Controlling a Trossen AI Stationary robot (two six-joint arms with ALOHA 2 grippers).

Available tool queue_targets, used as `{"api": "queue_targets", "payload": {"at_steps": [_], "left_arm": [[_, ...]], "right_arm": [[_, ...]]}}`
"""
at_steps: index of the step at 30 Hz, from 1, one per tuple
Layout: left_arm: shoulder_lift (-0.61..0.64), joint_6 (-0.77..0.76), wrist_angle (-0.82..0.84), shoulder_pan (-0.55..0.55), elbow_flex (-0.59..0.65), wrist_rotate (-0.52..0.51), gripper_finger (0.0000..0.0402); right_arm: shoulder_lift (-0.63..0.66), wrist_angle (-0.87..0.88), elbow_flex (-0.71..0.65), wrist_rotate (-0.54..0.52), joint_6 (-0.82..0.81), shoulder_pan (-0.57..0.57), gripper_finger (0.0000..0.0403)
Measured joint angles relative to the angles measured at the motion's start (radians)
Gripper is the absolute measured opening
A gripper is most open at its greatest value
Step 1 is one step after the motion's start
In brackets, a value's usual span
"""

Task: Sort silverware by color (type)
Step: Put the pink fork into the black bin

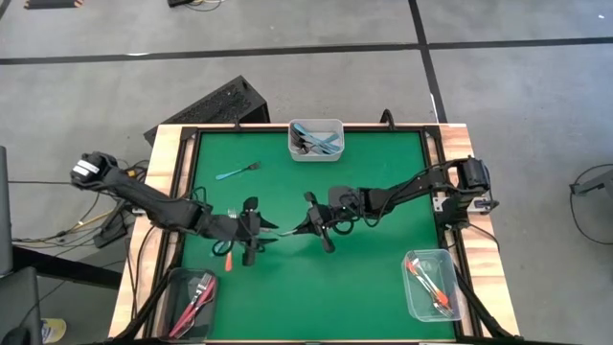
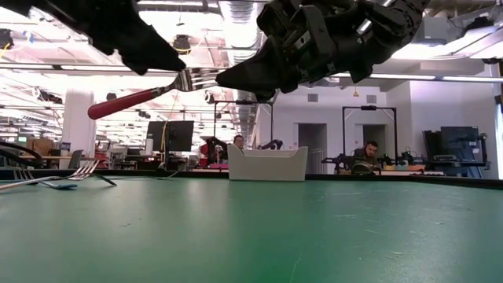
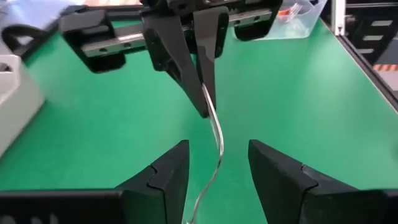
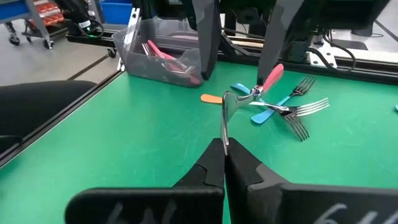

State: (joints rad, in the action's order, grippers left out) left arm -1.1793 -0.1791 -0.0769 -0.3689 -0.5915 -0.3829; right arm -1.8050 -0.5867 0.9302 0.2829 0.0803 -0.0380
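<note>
The right gripper [image 4: 224, 154] has its fingers pinched shut on the metal end of a pink-red fork [image 4: 271, 77], held in the air above the middle of the table. The left gripper [image 3: 217, 167] faces it with fingers spread, one on each side of the fork and not yet touching it.

To do this handover well, I'd say the left fingers should close squarely on the handle before the right lets go (a thin handle can twist if gripped off-centre). The right should then open fully and back straight away. The bin [image 1: 175, 316] holding other pink-red forks sits at the table's corner on the left arm's side, the likely drop.
</note>
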Motion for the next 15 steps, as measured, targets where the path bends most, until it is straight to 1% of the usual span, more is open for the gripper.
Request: {"api": "queue_targets", "payload": {"at_steps": [4,7,9,12,15], "left_arm": [[-0.045,0.003,-0.034,0.033,0.0,0.071,0.0151],[-0.089,0.033,-0.07,0.041,0.0,0.081,0.0151],[-0.108,0.055,-0.072,0.044,0.0,0.065,0.0145],[-0.115,0.053,-0.071,0.045,0.0,0.004,0.0118],[-0.107,0.04,-0.07,0.045,0.0,-0.007,0.0067]], "right_arm": [[0.0,-0.001,0.0,0.0,0.0,0.0,0.0012],[0.0,-0.003,0.0,0.0,-0.002,0.0,0.0013],[0.0,-0.003,0.0,-0.002,-0.009,0.0,0.0013],[0.0,0.0,0.0,-0.02,-0.026,0.0,0.0013],[0.0,0.001,0.0,-0.024,-0.028,0.0,0.0013]]}}
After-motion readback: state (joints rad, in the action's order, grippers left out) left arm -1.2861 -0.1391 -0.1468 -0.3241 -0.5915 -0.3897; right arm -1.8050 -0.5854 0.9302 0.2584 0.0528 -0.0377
